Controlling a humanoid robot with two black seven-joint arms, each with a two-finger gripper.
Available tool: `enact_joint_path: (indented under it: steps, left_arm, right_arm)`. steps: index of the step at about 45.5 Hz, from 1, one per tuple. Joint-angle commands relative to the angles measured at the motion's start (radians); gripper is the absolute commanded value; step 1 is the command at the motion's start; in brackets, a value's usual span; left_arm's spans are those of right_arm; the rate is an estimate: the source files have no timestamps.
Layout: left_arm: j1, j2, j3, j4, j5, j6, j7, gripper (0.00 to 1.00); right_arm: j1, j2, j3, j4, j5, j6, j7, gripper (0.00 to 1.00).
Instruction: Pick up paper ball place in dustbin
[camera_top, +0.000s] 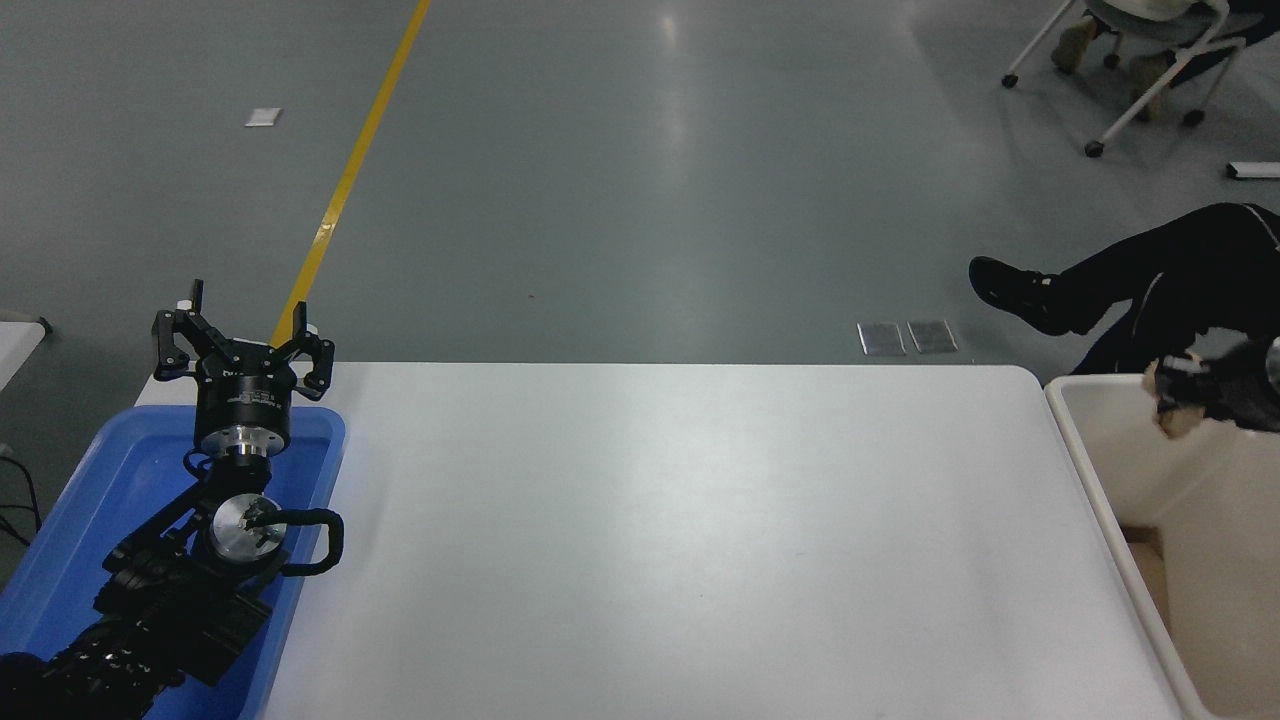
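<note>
The cream-white dustbin (1088, 470) stands off the table's right end, its rim running down the right side of the head view. My right gripper (1185, 395) hangs over the bin's far part, shut on the tan paper ball (1176, 420). Only small beige bits of the ball show around the black fingers. My left gripper (242, 345) is parked at the lower left above the blue tray, its fingers spread open and holding nothing.
A shallow blue tray (90, 480) lies under the left arm at the table's left end. A seated person's black-clad leg and shoe (1010, 290) stretch out beyond the far right corner. A wheeled chair (1140, 70) stands at the top right.
</note>
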Motion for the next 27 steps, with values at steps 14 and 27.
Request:
enact_joint_path:
  steps: [14, 27]
  left_arm:
    - [0.000, 0.000, -0.002, 0.001, -0.002, 0.002, -0.004, 0.99]
    - [0.000, -0.001, -0.002, 0.001, -0.002, 0.004, -0.006, 0.99]
  right_arm:
    - [-0.349, 0.151, 0.074, -0.241, 0.150, -0.272, -0.120, 0.15]
    - [-0.368, 0.161, 0.134, -0.230, 0.161, -0.312, -0.145, 0.76]
